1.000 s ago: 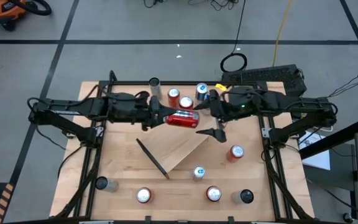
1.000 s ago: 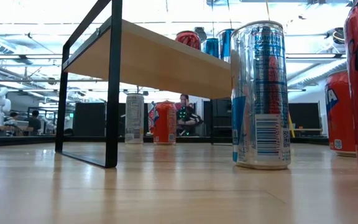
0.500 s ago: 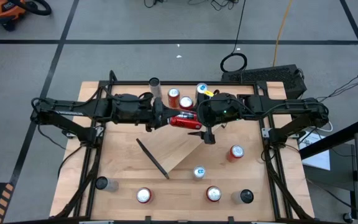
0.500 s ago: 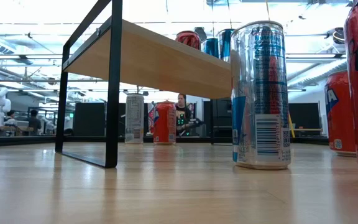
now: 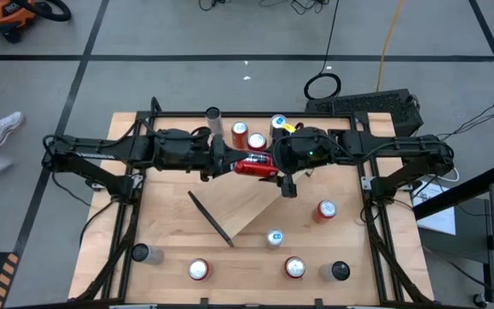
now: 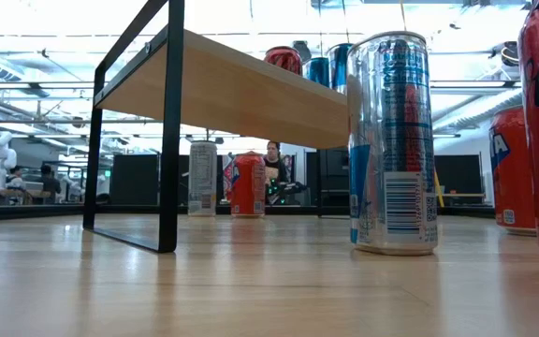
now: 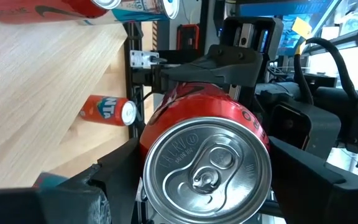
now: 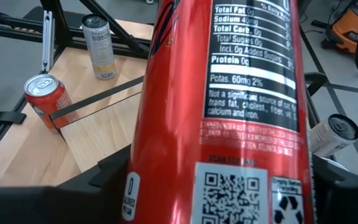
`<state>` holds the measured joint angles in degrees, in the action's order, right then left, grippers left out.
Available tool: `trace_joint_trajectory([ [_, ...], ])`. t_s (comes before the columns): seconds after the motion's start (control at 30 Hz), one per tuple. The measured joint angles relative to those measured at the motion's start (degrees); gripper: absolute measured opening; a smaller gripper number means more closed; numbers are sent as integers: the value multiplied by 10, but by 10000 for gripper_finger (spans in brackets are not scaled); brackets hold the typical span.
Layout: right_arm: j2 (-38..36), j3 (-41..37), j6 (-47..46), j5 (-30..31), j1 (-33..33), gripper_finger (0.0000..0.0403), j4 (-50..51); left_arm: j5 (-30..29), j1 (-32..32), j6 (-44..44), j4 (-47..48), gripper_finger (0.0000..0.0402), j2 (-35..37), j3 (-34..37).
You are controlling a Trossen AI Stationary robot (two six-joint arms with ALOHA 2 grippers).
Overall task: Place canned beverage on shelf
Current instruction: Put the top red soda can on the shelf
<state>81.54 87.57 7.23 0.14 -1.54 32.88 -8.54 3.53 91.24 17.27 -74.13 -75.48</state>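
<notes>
holding a red can [image 5: 251, 166] up in the air, just above the back edge of the shelf [image 5: 245, 208], both arms meet in the middle. the can lies on its side. the left gripper [image 5: 221, 163] pinches one end of it, and in the left wrist view the can's silver top fills the space between its dark fingers [image 7: 114, 174]. the right gripper [image 5: 280, 174] is at the other end, with its fingers on each side of the can, but i cannot tell if they squeeze it yet or only sit beside it.

the job looks about halfway done. the can is off the table and being passed from one arm to the other. it is not on the shelf yet. two or three cans already stand on the shelf's back part [image 6: 330, 64]. more cans stand on the table [image 5: 170, 240] in front of the shelf, such as the silver one [image 5: 274, 238].
</notes>
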Motion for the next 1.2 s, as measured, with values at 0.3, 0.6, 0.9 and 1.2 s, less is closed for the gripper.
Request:
trace_joint_trajectory([
  [0.3, -11, -1, -18, -6, 0, 278, 10, -34, 0, -53, -7, 352, 0, 0],
  [0.6, -30, -1, -62, -42, -1, 279, 48, -81, 0, -134, -29, 377, 1, -1],
  [0.9, -51, -1, -180, -166, 1, 279, 51, -81, 0, -306, -99, 377, 1, -1],
  [1.2, -54, -1, -302, -259, 0, 279, -31, -9, 0, -488, -188, 377, 1, -1],
])
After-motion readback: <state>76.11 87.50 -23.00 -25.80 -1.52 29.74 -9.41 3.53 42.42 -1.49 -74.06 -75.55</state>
